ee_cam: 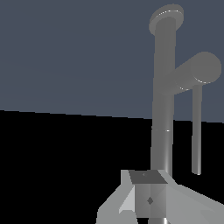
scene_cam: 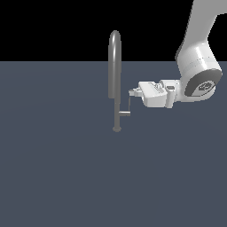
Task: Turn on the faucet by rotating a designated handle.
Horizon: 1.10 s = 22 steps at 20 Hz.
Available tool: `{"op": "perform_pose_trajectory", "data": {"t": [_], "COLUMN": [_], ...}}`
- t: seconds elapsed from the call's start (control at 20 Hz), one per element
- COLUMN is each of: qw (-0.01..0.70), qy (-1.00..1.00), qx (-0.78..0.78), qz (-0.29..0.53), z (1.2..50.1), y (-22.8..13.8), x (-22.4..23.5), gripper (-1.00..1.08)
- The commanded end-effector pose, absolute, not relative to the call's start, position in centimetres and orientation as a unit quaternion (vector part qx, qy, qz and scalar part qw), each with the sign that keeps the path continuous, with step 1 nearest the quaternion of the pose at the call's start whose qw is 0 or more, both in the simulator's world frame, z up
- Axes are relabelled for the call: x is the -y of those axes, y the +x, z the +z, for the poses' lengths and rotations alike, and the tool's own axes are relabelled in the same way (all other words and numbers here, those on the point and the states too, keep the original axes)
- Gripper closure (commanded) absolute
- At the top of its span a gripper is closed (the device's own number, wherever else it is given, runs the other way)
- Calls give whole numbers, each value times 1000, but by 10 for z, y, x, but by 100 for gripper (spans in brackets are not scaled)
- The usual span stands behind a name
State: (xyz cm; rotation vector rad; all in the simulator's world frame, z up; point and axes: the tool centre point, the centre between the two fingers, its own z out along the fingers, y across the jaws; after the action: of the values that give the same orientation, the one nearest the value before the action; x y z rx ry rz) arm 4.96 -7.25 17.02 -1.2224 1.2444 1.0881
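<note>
One arm worked the scene, reaching in level from the exterior view's right with its gripper (scene_cam: 132, 92) pointed at the faucet (scene_cam: 115, 66). That tall grey gooseneck stood upright on the dark surface (scene_cam: 53, 168), a little left of the gripper, its small round base planted near the middle of the scene. The handle (scene_cam: 126, 111) jutted to the exterior view's right from low on the stem: a short horizontal stub with a thin rod rising from its tip.

From the exterior view, the fingertips sat at the top end of that rod, touching it or just beside it; contact could not be confirmed. In the wrist view the rod (ee_cam: 197, 131) ran off to one side of the finger (ee_cam: 146, 194), not between two fingers, so the gripper appeared to hold nothing, and how far apart its fingers stood could not be told.

To do this step well, I judged the push should land on the thin rod, well out from the stem, where leverage is best. The fingertip should press sideways and follow an arc about the stem, keeping contact square so it does not slip off the rod's end. Staying clear of the thick spout tube mattered too, since bumping it would turn nothing.
</note>
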Motion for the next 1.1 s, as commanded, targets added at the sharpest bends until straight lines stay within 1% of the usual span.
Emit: {"op": "perform_pose_trajectory", "data": {"t": [0.0,0.3,0.75,1.05], "qw": [524,532,532,532], "qy": [-488,-464,-466,-466], "qx": [-525,-533,-532,-532], "qz": [459,466,466,466], "z": [160,147,148,154], "y": [51,51,51,36], "x": [70,67,67,65], "gripper": [108,108,108,108]}}
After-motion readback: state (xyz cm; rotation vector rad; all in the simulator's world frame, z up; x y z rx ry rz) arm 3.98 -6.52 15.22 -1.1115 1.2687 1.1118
